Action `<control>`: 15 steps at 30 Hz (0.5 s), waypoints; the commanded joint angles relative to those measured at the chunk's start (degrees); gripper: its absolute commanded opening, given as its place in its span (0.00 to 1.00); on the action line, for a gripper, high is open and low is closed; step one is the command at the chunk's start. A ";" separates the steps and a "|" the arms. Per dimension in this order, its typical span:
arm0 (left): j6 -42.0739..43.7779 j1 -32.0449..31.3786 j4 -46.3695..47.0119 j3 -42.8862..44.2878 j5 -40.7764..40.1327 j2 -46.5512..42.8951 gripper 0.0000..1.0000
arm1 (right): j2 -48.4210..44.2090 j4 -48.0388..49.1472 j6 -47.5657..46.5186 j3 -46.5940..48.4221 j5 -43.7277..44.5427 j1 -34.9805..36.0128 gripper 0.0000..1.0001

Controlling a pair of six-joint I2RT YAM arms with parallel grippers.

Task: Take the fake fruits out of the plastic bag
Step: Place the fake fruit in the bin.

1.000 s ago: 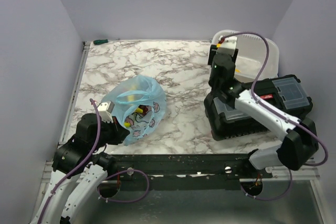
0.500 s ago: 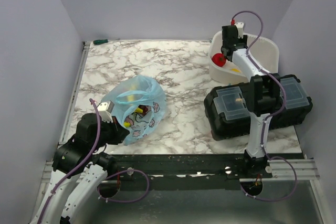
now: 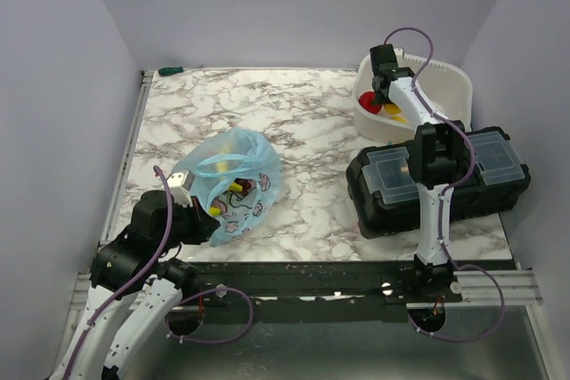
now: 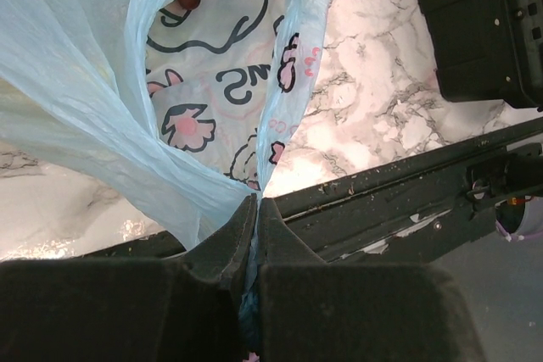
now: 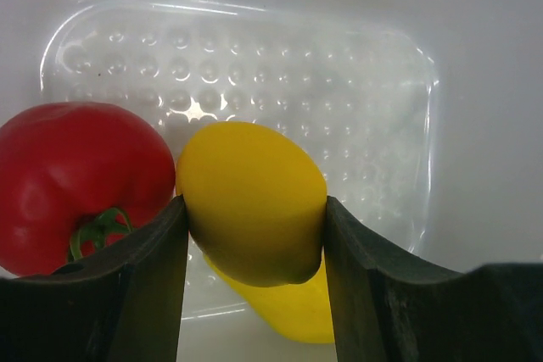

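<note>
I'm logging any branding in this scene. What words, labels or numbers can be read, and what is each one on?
"MS": dark printed letters among the cartoon print on the plastic bag, seen from the left wrist; a rough reading only, as folds hide the rest.
Black case: any marking is too small to read in the top view.
No other text is legible.

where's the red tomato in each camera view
top external: upper right, red tomato inside the white tub.
left wrist: not in it; it shows the plastic bag.
right wrist: lower left, beside the yellow fruit gripped by the right end effector.
shared landmark: the white tub.
</note>
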 commanded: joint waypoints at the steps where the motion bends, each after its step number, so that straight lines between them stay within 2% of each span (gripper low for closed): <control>1: -0.62 -0.10 -0.44 -0.24 -2.08 -0.51 0.00 | 0.81 -3.42 0.83 -1.00 -3.24 -0.34 0.41; 8: -0.84 -0.10 -0.61 -0.15 -2.62 -0.91 0.00 | 0.55 -3.02 1.26 -1.50 -4.94 -0.40 0.59; 15: -0.84 -0.10 -0.70 -0.06 -2.72 -0.97 0.00 | 1.13 -4.17 1.52 1.18 -6.03 -0.40 0.72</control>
